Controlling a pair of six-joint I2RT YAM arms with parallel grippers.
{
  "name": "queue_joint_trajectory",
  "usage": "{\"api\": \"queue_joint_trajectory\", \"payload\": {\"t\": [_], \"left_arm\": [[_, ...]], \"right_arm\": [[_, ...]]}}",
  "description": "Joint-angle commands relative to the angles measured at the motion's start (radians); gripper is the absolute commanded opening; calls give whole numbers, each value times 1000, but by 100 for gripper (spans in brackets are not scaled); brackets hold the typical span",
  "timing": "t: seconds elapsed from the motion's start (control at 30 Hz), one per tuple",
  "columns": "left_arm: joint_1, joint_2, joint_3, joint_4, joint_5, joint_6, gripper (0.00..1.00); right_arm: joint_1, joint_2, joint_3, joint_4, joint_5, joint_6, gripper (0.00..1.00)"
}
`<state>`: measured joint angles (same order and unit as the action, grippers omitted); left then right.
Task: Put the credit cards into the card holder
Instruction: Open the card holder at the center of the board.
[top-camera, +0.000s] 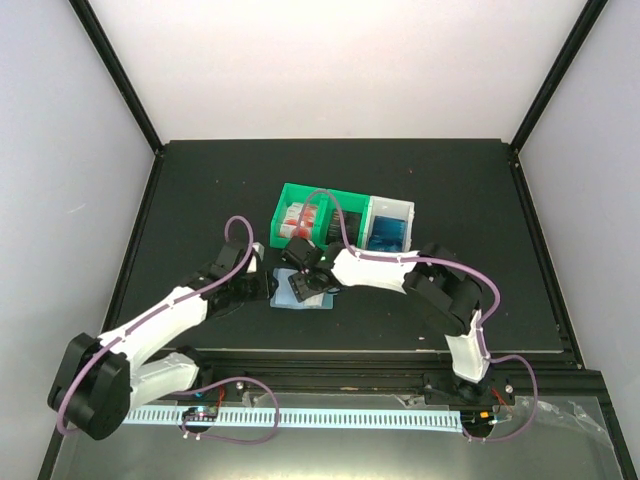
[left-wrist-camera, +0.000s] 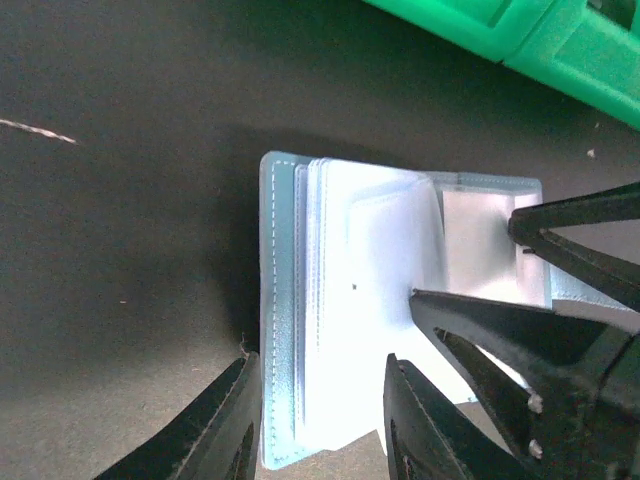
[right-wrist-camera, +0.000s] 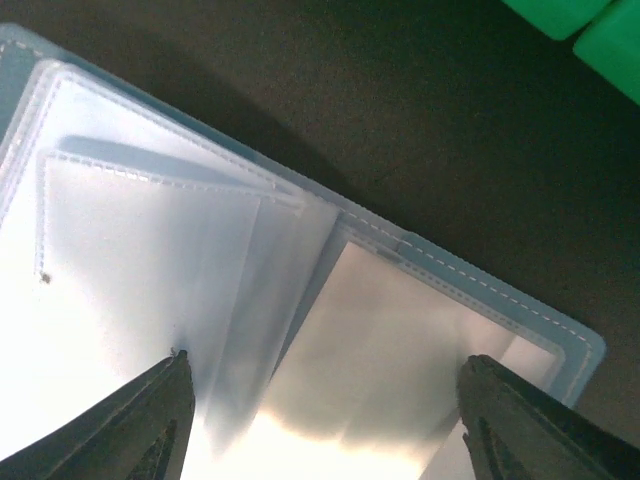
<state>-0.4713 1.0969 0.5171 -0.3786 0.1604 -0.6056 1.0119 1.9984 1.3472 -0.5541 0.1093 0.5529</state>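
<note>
Too small from above to tell credit cards (top-camera: 296, 216) apart. Cannot see much of card holder (top-camera: 285, 299) beneath right pincer (top-camera: 308, 285).

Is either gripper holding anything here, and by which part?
The right gripper is open over the card holder and holds nothing. The left gripper straddles the holder's near edge; it is not actually gripping.

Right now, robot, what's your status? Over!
Left gripper open, straddling an edge of the card holder. Right gripper open, over its clear pockets. Holder lies open; no card in either gripper. Right gripper blocks the pockets.
</note>
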Motion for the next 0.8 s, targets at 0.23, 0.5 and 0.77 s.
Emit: {"api": "queue_joint_trajectory", "payload": {"t": [0.23,0.5,0.77], "left_arm": [[19,-129,-13,-36,-71,-70,36],[26,-147,-76,21,-13,-93,36],[25,-158,-109,79,86,-90,38]], "right_arm": [[47,64,2,-72,124,-24,84],[47,93,-2,-29,53,42,90],[47,-33,40,-60,49,102,90]]}}
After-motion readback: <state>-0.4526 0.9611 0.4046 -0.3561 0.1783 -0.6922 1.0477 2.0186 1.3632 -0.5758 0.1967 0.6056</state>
